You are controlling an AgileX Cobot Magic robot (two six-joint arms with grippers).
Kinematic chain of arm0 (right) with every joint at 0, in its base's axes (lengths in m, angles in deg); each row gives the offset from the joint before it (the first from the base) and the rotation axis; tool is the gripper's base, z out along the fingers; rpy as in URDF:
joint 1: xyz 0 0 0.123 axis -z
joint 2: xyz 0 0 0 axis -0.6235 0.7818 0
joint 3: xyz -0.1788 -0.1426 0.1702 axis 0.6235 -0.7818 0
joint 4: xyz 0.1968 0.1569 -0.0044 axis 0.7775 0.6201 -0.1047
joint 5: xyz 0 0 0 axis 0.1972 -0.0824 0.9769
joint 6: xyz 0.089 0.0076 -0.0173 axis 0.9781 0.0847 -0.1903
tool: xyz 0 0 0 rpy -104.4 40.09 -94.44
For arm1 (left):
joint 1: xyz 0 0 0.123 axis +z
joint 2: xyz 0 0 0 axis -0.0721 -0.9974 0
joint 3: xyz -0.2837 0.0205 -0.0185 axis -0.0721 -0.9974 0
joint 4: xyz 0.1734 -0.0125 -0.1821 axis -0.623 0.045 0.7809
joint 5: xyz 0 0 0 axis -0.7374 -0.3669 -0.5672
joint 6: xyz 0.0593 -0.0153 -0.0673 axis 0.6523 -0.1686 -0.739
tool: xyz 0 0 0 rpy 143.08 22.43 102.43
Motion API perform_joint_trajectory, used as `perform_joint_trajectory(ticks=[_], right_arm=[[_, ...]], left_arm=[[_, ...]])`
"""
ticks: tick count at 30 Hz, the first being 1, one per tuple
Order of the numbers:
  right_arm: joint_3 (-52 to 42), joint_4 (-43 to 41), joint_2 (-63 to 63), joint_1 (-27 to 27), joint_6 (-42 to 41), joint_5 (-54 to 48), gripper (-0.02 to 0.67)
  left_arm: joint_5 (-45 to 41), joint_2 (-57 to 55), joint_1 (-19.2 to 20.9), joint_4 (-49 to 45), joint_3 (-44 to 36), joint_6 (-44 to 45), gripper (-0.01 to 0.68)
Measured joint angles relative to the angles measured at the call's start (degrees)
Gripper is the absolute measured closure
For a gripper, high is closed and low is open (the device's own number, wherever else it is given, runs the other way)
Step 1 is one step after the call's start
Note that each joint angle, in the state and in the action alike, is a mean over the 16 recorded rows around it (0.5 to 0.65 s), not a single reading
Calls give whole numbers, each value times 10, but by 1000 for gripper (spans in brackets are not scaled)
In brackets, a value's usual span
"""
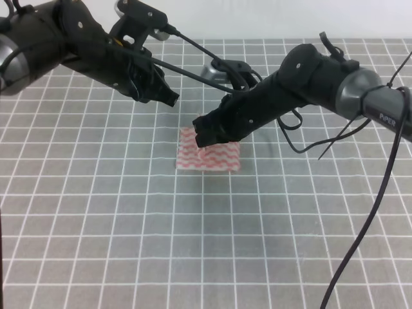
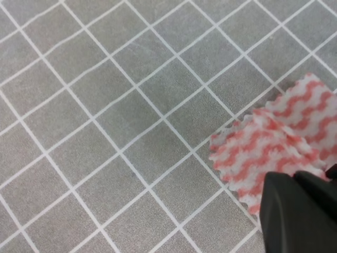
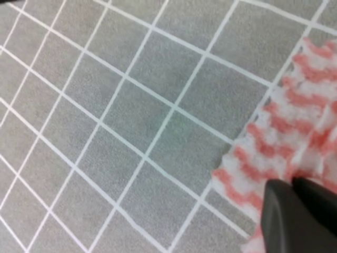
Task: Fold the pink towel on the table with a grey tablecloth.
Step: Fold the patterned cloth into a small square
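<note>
The right tool point(image 1: 205, 138) is pressing down on the pink towel point(image 1: 215, 161), its tips together on the cloth near the middle. The towel is lying folded on the grey gridded desk point(image 1: 193, 244). The left tool point(image 1: 166, 96) is hanging above and behind it; whether it is open or closed cannot be told.

Table with a grey tablecloth point(image 1: 96, 212) — thin white grid lines, small squares, pink towel point(image 1: 215, 161) lying on it near the middle — wavy stripes, zigzag edges
</note>
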Motion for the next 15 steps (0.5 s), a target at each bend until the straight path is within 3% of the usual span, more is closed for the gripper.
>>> perform_joint_trajectory(ticks=[15], right_arm=[[8, 30, 9, -1, -10, 5, 664]], left_arm=[[0, -1, 0, 0, 0, 1, 672]])
